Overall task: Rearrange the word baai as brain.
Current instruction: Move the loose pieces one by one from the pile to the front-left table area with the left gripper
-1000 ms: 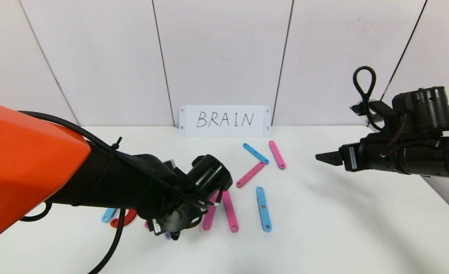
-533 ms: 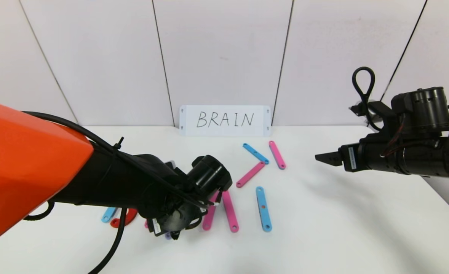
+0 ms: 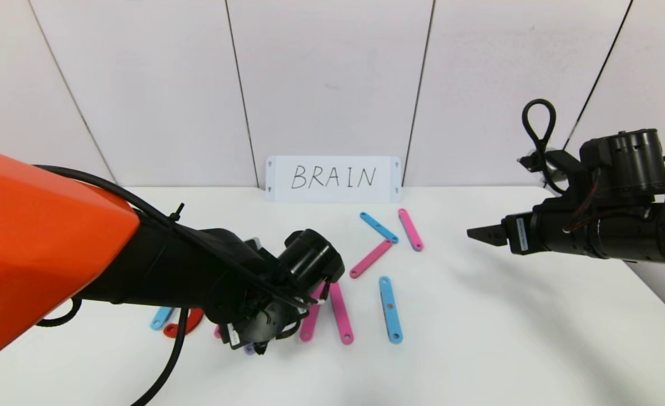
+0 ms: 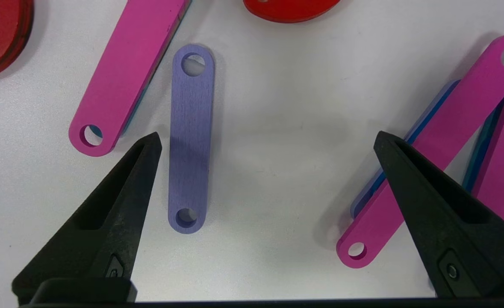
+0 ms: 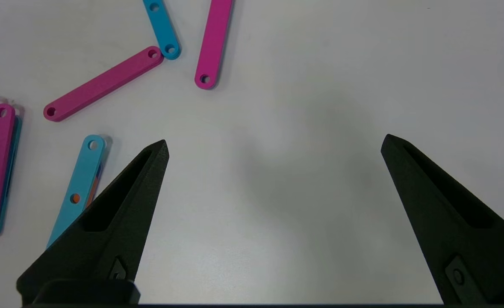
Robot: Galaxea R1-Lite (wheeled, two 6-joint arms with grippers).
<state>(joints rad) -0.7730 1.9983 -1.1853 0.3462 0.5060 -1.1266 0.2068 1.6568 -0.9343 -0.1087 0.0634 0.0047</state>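
Left gripper (image 4: 266,141): we are hovering wide open over the purple strip (image 4: 190,139).
Right gripper (image 5: 273,145): wide open, empty.
Progress: BRAIN unfinished; strips scattered.

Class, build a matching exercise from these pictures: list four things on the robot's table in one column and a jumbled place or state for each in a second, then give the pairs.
Things
1. purple strip
2. white BRAIN card
3. left hand
4. right hand

Descriptions
a. propped against the back wall
b. open above bare table, away from the pieces
c. flat on the table between two open fingers
d. open, low over the pieces

Pairs: 1-c, 2-a, 3-d, 4-b
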